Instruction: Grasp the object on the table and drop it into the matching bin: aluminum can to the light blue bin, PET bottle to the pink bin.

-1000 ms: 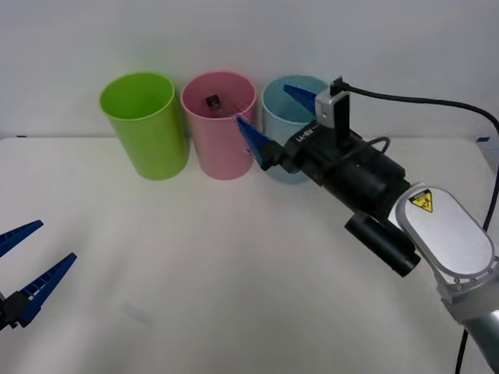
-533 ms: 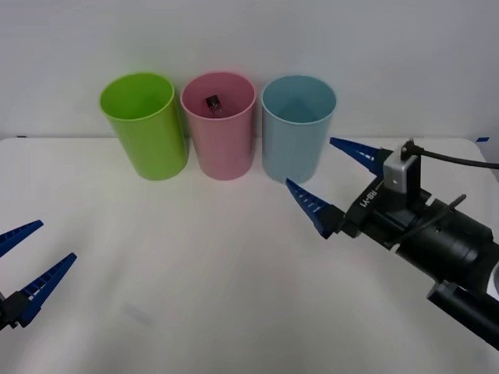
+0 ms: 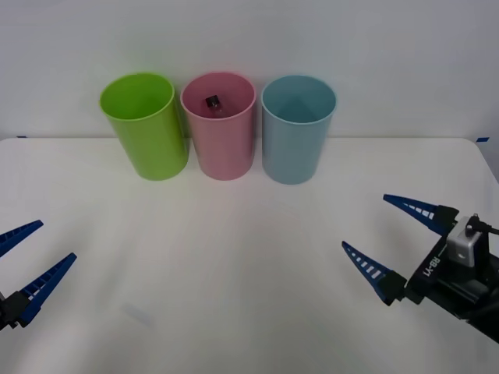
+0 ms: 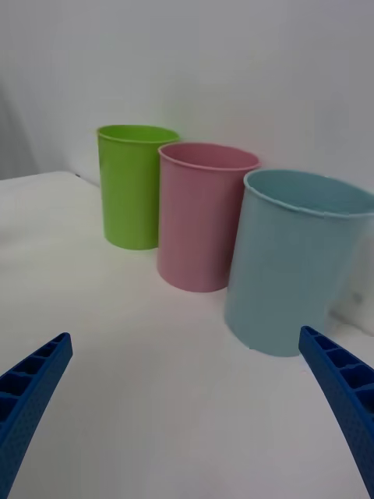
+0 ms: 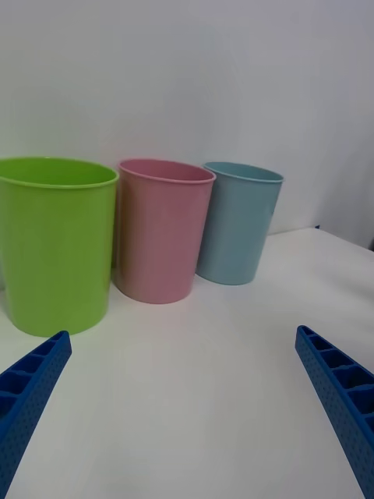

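Note:
The PET bottle [image 3: 212, 102] lies inside the pink bin [image 3: 221, 148], and its black cap shows below the rim. Right of the pink one stands the light blue bin [image 3: 296, 140]. My right gripper [image 3: 394, 239] hangs open and empty over the table [image 3: 234, 257] at the front right, well short of the bins. From the right wrist I see the pink bin [image 4: 201, 226] and the light blue bin [image 4: 292, 269] ahead of the open fingers [image 4: 343, 390]. My left gripper [image 3: 31, 257] is parked open at the front left, facing the pink bin [image 5: 160, 230] and the light blue bin [image 5: 238, 222].
A lime green bin [image 3: 146, 128] stands left of the pink bin, the three in a row along the far edge by the white wall. It also appears from both wrists as the green bin [image 4: 131, 187] [image 5: 54, 242].
My right arm has pulled back from above the bins, moving right and toward the table's front, its gripper open the whole time. The left arm has stayed still.

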You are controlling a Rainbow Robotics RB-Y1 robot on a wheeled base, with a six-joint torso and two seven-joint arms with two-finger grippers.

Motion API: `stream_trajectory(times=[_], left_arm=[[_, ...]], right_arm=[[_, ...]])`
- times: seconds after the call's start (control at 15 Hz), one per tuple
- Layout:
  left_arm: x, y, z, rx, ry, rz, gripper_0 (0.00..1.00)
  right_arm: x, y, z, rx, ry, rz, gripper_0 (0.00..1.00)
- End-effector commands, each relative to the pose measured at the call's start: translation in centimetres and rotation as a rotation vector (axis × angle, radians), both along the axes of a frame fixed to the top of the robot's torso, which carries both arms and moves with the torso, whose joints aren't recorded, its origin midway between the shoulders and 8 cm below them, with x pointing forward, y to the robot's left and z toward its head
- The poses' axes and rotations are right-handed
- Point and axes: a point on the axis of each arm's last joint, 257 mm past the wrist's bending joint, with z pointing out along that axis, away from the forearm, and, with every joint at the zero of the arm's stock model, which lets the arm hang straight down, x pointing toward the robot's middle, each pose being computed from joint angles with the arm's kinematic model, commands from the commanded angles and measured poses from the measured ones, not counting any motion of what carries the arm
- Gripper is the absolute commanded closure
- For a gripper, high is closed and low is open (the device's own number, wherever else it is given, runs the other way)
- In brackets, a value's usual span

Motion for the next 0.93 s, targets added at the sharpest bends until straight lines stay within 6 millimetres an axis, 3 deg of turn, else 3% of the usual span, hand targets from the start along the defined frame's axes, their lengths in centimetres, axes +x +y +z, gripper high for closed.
stream_trajectory(times=[0.07,0.47,0.67,0.93], left_arm=[[0.0,0.0,0.0,0.0,0.0,0.0,0.0],[0.0,0.0,0.0,0.0,0.0,0.0,0.0],[0.0,0.0,0.0,0.0,0.0,0.0,0.0],[0.0,0.0,0.0,0.0,0.0,0.0,0.0]], right_arm=[[-2.3,-2.6,-1.3,-0.025,0.019,-0.005,0.0],[-5.7,-8.2,-5.1,-0.034,0.077,0.016,0.0],[-6.6,-10.0,-6.4,-0.023,0.109,0.004,0.0],[-7.6,-10.8,-7.1,-0.034,0.125,-0.005,0.0]])
